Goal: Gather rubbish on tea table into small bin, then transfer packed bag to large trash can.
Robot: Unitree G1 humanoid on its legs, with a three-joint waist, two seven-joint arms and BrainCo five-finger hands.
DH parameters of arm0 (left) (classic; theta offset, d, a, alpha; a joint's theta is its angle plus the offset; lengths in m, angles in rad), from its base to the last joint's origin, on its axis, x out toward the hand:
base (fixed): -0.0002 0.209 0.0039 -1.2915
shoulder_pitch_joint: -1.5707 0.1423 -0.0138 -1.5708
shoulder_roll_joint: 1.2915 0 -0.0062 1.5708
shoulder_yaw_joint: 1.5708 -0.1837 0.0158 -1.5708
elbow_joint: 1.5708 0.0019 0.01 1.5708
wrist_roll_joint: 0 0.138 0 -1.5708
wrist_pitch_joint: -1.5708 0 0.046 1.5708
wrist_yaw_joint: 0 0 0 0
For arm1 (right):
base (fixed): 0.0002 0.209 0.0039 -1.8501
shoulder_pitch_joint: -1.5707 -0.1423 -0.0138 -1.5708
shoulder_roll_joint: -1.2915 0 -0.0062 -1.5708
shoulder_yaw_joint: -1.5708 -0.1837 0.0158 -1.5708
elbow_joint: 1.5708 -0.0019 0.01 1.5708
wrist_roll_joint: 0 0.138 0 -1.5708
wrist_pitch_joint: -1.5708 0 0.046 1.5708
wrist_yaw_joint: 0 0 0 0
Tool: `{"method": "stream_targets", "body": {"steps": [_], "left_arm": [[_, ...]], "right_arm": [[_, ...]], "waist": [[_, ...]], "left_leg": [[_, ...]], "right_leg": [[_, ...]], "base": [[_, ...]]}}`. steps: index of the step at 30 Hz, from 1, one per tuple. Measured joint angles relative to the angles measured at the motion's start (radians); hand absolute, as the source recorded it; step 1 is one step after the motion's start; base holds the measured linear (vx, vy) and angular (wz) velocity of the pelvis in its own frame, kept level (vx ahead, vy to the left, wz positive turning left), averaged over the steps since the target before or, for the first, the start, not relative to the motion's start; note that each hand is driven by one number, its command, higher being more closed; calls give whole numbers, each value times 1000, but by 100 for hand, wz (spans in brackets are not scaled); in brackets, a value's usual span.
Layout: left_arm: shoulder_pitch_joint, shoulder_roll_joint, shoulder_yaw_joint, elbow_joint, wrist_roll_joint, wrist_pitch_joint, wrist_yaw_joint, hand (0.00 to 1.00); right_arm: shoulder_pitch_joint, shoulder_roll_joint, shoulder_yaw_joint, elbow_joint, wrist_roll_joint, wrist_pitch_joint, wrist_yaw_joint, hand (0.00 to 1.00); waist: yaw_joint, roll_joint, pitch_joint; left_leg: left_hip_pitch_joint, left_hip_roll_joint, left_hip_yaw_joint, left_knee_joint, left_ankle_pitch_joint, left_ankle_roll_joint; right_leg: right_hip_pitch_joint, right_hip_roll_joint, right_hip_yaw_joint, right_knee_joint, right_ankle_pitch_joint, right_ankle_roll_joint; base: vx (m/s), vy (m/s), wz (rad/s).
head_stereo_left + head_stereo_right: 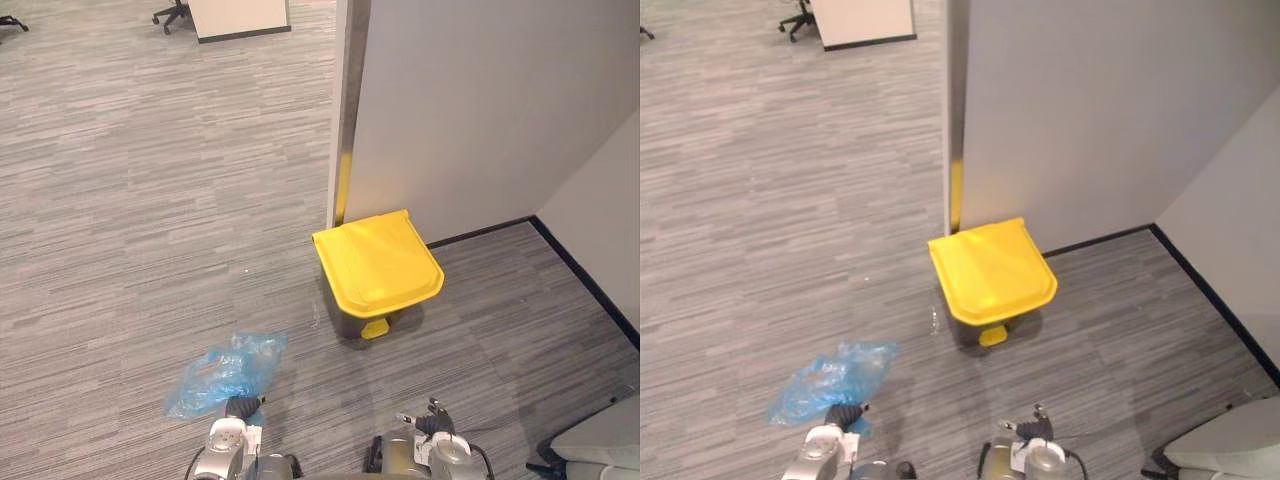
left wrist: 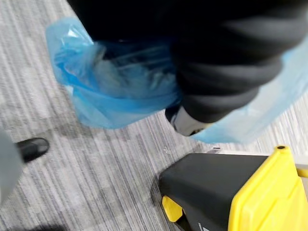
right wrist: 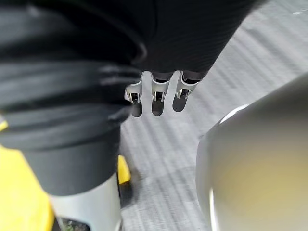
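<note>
The blue bag point(image 1: 225, 372) hung at the left robot hand point(image 1: 241, 408), bunched against its dark cover over the grey carpet floor point(image 1: 120, 220); whether that robot hand was clasped on the plastic could not be told. The large trash can point(image 2: 207, 187), its yellow lid point(image 1: 378, 262) down, stood ahead by the wall corner point(image 1: 345, 120), apart from the bag. The right robot hand point(image 3: 154, 94) hung near the can, its fingers straight and loosely spread, holding nothing
</note>
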Motion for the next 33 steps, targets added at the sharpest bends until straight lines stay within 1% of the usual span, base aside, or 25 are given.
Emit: {"method": "stream_targets", "body": {"steps": [1, 2, 3, 5, 6, 7, 8, 9, 10, 11, 12, 13, 14, 15, 16, 17, 18, 19, 21, 23, 24, 28, 32, 33], "left_arm": [[-8, -6, -3, 22, 0, 1, 0, 100], [-9, -12, -5, 26, 0, 1, -2, 100], [-10, -21, -4, 32, 0, -2, -3, 100], [-24, -27, -3, 42, 1, -2, -4, 100], [-39, -36, -2, 41, 2, -2, -4, 100], [-44, -43, -1, 39, 2, -2, -5, 100], [-41, -59, 0, 29, 2, -2, -6, 100], [-30, -76, 0, 9, 1, -2, -10, 100], [-29, -81, 0, -1, 1, -2, -10, 100], [-14, -93, 1, -19, 1, -3, -10, 100], [-12, -101, 0, -21, 1, -2, -11, 100], [-11, -102, 0, -21, 1, -2, -11, 100], [-11, -101, 1, -21, 1, -1, -12, 100], [-12, -104, -1, -20, 1, -1, -12, 100], [-13, -104, 0, -19, 1, -1, -12, 100], [-11, -97, -3, -16, 1, -1, -11, 100], [-18, -89, -3, -16, 1, -1, -11, 100], [-16, -85, -3, -16, 1, -1, -11, 100], [-8, -78, -4, 3, 2, -1, -11, 100], [-7, -66, -3, 15, 2, -1, -9, 100], [-9, -47, -4, 22, 3, -1, -8, 100], [-6, -21, -4, 36, 3, -1, -8, 100], [1, -20, -10, 53, 3, -1, -9, 100], [0, -19, -10, 53, 3, -1, -9, 100]], "right_arm": [[-3, -23, -3, 27, -2, 1, 0, 0], [-5, -33, -3, 35, -2, 2, -1, 0], [-6, -43, -6, 42, -2, 3, -1, 0], [-3, -55, -18, 53, -1, 4, -2, 0], [6, -59, -22, 52, -1, 4, -2, 0], [13, -59, -23, 51, -1, 4, -2, 0], [28, -58, -22, 47, 0, 3, -2, 0], [37, -50, -18, 38, 1, 3, -2, 0], [40, -48, -15, 30, 2, 3, -2, 0], [41, -41, -14, 5, 7, 1, -2, 0], [38, -32, -15, -20, 10, 0, -2, 0], [38, -31, -15, -25, 11, 1, -2, 0], [37, -27, -14, -31, 13, 0, -1, 0], [41, -31, -17, -31, 18, 1, -2, 0], [42, -30, -21, -27, 19, 1, -2, 0], [40, -21, -25, -20, 20, 2, -2, 0], [46, -12, -39, -15, 20, 2, -1, 0], [47, -9, -48, -15, 20, 2, -2, 0], [56, -11, -51, -6, 20, 2, -2, 0], [60, -8, -51, -1, 20, 2, -2, 0], [51, -11, -51, 18, 20, 1, -2, 0], [30, -17, -51, 55, 18, 1, -2, 0], [17, -30, -48, 73, 18, 2, -2, 0], [15, -36, -45, 74, 17, 2, -3, 0]], "waist": [[-14, 8, 2], [-10, 23, 4], [-2, 35, 12], [-9, 35, 12], [-12, 37, 13], [-9, 35, 14], [-7, 34, 15], [2, 31, 16], [4, 30, 16], [6, 31, 15], [6, 34, 15], [7, 35, 14], [14, 37, 13], [14, 60, -1], [14, 62, -2], [14, 54, -4], [12, 36, -10], [13, 34, -11], [12, 33, -13], [12, 34, -15], [11, 33, -16], [11, 31, -16], [11, 30, -16], [11, 25, -16]], "left_leg": [[27, 4, -36, -23, -3, -27], [29, 15, -48, -30, 2, -34], [37, 25, -74, -39, 25, -55], [46, 31, -98, -30, 53, -76], [31, 45, -113, 40, 57, -82], [15, 52, -119, 91, 58, -83], [-34, 75, -128, 243, 66, -96], [-98, 111, -123, 433, 87, -96], [-112, 121, -114, 473, 82, -87], [-162, 147, -77, 536, 52, -59], [-199, 156, -44, 519, 31, -44], [-211, 156, -36, 495, 28, -39], [-224, 147, -16, 401, 30, -35], [-223, 125, -19, 227, 107, -40], [-220, 122, -19, 196, 104, -48], [-178, 97, -24, 116, 102, -54], [-163, 69, -17, 61, 122, -45], [-157, 60, -14, 46, 127, -42], [-117, 26, 10, -14, 146, -28], [-99, 13, 16, -49, 158, -26], [-87, 3, 26, -86, 175, -23], [-85, -6, 34, -132, 199, -23], [-72, -10, 35, -151, 199, -23], [-71, -12, 34, -151, 198, -22]], "right_leg": [[35, 26, -3, -69, 120, -78], [45, 38, -5, -76, 128, -76], [45, 51, -1, -64, 114, -91], [59, 54, -5, -53, 86, -101], [94, 58, -20, -73, 80, -105], [118, 60, -26, -86, 77, -108], [179, 66, -39, -124, 71, -111], [238, 68, -43, -163, 62, -123], [251, 69, -43, -173, 59, -128], [272, 71, -42, -191, 57, -130], [284, 68, -39, -203, 58, -128], [284, 66, -35, -203, 60, -126], [285, 62, -24, -202, 62, -114], [281, 68, -20, -195, 60, -88], [279, 74, -14, -196, 58, -79], [282, 68, 0, -214, 65, -57], [282, 53, 10, -240, 81, -44], [286, 48, 15, -253, 91, -39], [299, 28, 37, -288, 109, -22], [299, 25, 50, -301, 114, -18], [298, 25, 59, -318, 127, -17], [281, 36, 87, -351, 155, -20], [279, 44, 124, -370, 174, -17], [277, 44, 135, -374, 180, -16]], "base": [[278, -154, 12], [380, -213, -7], [237, -140, -20], [283, -190, 1], [290, -183, 23], [206, -100, 37], [190, -49, 25], [172, -24, 17], [125, 25, -4], [103, 53, -11], [94, 67, -11], [91, 104, -15], [79, 146, -16], [78, 163, -15], [100, 195, 2], [70, 156, 3], [66, 144, 2], [46, 127, -9], [39, 121, -18], [-9, 56, -20], [-15, 51, -17], [-4, 5, -20], [9, 0, -32], [0, 15, -20]]}}
